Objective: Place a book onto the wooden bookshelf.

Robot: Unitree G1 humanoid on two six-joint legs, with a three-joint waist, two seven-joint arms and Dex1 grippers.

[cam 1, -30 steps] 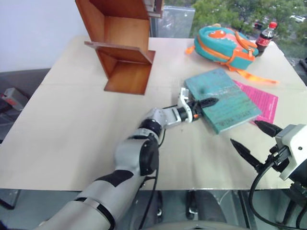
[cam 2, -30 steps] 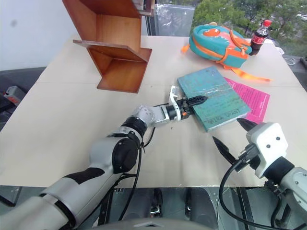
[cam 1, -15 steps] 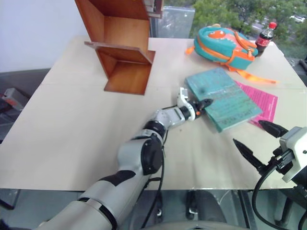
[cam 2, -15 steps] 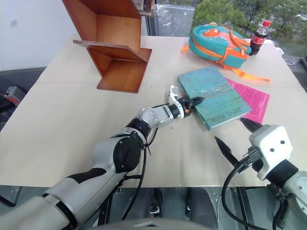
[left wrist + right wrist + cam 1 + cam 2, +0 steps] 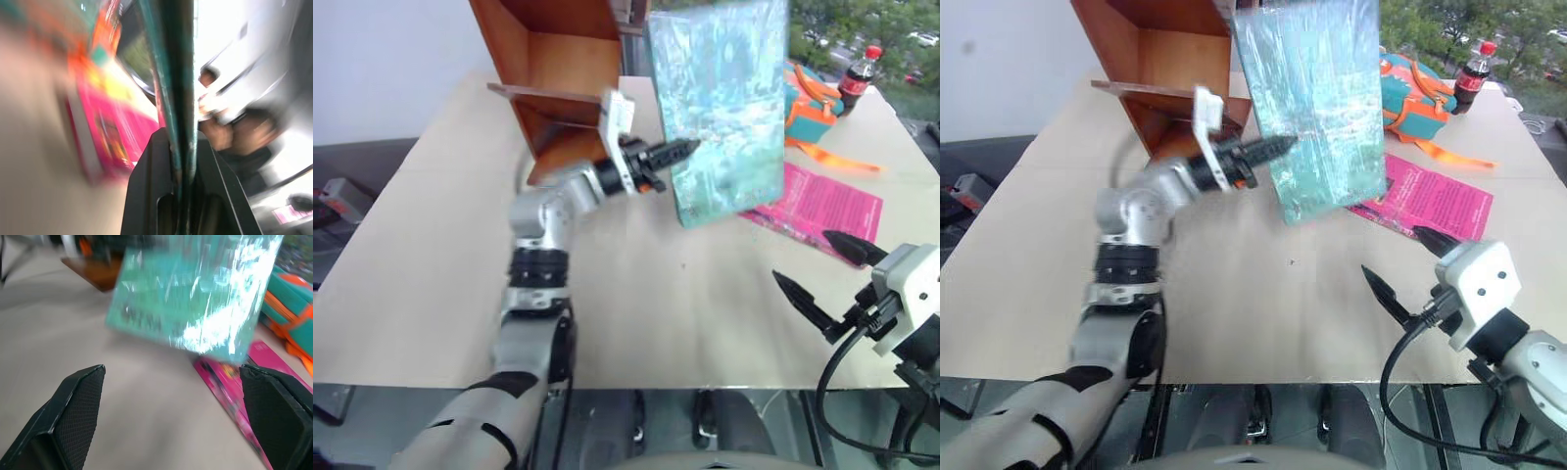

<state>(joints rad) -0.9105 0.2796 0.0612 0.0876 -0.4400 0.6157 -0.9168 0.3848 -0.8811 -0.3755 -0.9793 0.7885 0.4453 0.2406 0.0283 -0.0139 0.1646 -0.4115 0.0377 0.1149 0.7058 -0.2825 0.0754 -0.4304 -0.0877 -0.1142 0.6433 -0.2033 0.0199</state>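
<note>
The left tool (image 5: 656, 157) pinches the book (image 5: 724, 108) by one edge, holding it upright above the bench (image 5: 431, 255), beside the shelf (image 5: 558, 59), probably ready to slide in. The right tool (image 5: 822, 279) waits open.

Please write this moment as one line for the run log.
left claw: shut on large teal-green book, lifted upright | right claw: open | reddish-brown wooden bookshelf: book not yet placed

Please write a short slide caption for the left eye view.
Left pincer holds the teal book upright above the table, near the wooden bookshelf.
</note>
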